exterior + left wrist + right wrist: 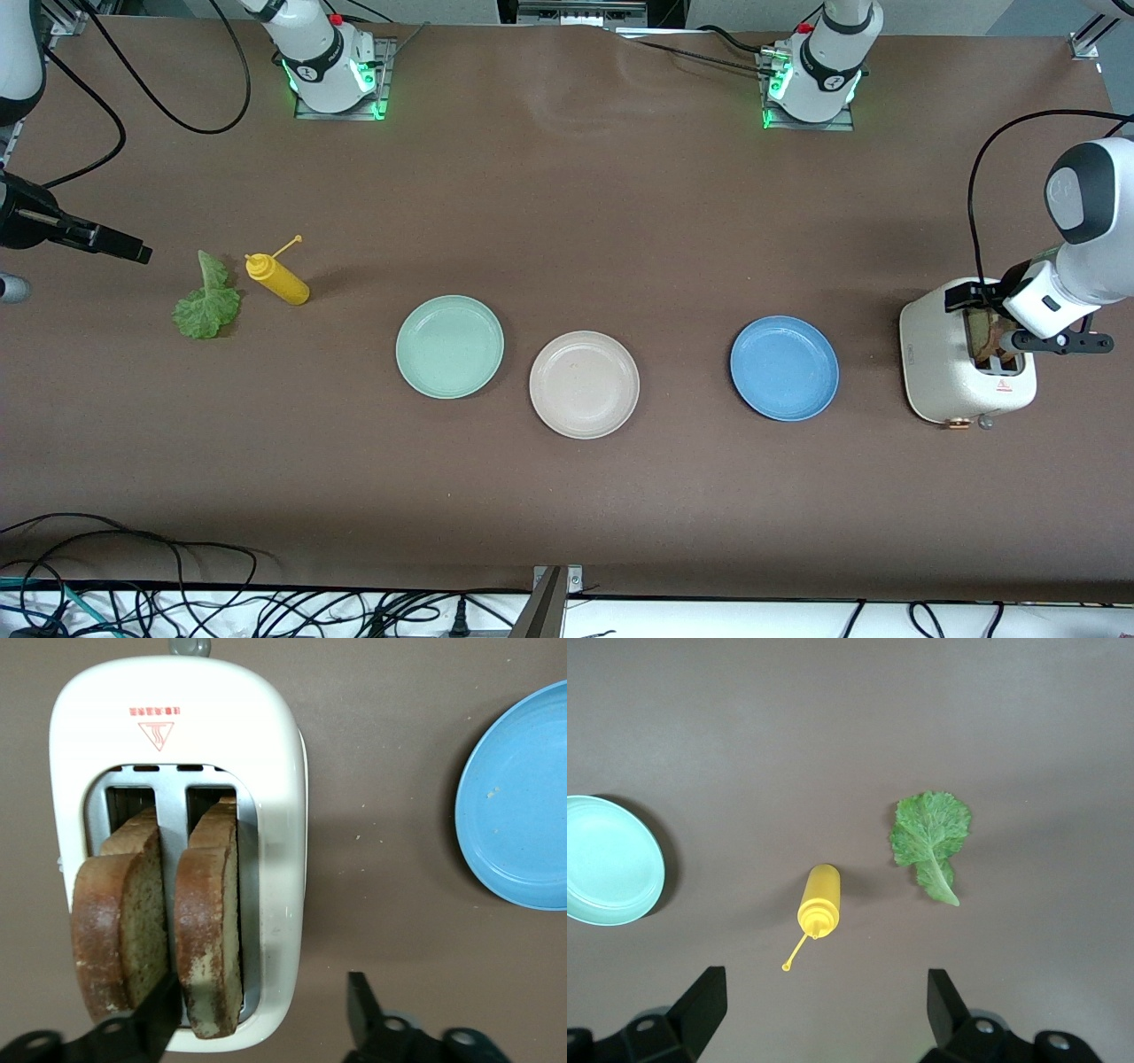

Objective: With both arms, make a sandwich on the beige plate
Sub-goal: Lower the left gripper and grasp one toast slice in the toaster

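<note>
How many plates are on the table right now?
3: the mint-green plate toward the right arm's end, the beige plate beside it and nearer the camera, the blue plate next to the toaster.

Both my arms out wide, each hand raised.

My left hand point(261, 1014) angles downward, fingers point(365, 1003) parted; my right hand point(824, 1010) waits at the counter's edge, fingers spread wide.

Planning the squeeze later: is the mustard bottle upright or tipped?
Tipped: the yellow bottle lies on its side beside the lettuce leaf, cap open.
</note>
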You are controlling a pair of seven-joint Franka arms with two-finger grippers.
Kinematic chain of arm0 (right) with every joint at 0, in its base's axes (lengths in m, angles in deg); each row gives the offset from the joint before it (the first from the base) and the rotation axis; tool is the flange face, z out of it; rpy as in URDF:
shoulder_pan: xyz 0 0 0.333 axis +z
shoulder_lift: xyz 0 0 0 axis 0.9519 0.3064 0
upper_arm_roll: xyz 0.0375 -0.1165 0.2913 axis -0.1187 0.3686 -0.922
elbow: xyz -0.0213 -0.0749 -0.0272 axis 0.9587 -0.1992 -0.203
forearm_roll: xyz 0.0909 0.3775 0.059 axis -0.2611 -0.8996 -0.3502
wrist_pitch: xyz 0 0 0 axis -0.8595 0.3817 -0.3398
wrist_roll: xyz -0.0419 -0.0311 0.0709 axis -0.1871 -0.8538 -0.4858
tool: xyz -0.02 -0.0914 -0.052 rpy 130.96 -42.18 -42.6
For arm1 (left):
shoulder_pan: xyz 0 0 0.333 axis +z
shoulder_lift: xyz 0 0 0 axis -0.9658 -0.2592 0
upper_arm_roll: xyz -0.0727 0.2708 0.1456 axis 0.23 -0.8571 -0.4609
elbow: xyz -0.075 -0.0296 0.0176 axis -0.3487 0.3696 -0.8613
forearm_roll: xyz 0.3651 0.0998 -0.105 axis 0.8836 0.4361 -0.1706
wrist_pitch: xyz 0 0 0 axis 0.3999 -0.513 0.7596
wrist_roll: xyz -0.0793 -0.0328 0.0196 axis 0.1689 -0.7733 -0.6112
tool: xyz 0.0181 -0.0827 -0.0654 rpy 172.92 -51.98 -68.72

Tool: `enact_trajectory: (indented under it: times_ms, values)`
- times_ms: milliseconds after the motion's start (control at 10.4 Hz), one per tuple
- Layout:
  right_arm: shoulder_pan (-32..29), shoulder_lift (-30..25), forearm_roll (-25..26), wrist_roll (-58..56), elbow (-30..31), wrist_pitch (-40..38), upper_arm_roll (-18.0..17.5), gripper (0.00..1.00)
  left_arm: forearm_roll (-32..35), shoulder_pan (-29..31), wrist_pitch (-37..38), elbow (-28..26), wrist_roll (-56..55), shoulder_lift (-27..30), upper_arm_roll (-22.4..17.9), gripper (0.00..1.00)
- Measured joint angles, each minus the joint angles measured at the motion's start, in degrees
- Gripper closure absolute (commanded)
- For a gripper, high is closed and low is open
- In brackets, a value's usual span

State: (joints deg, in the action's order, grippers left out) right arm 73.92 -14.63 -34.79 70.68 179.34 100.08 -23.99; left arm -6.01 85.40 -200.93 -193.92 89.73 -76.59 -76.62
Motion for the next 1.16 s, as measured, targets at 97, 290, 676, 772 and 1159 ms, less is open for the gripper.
enact_trajectory:
  times_ms: [97, 290, 676, 772, 1159]
  values:
    - [0.0, 0.0, 0.0, 0.0, 0.0, 0.0, 0.0, 0.00, 0.0, 0.0, 0.0, 0.0, 0.0, -0.1, 0.0, 0.49]
    - [0.0, 0.0, 0.0, 0.0, 0.0, 0.0, 0.0, 0.00, 0.0, 0.0, 0.0, -0.1, 0.0, -0.2, 0.0, 0.72]
    - [0.0, 0.0, 0.0, 0.0, 0.0, 0.0, 0.0, 0.00, 0.0, 0.1, 0.0, -0.1, 0.1, -0.2, -0.3, 1.00]
    - [0.0, 0.0, 0.0, 0.0, 0.0, 0.0, 0.0, 0.00, 0.0, 0.1, 0.0, -0.1, 0.1, -0.2, -0.3, 1.00]
    - [0.0, 0.0, 0.0, 0.0, 0.0, 0.0, 0.0, 0.00, 0.1, 0.1, 0.7, -0.1, 0.1, 1.0, -0.4, 1.00]
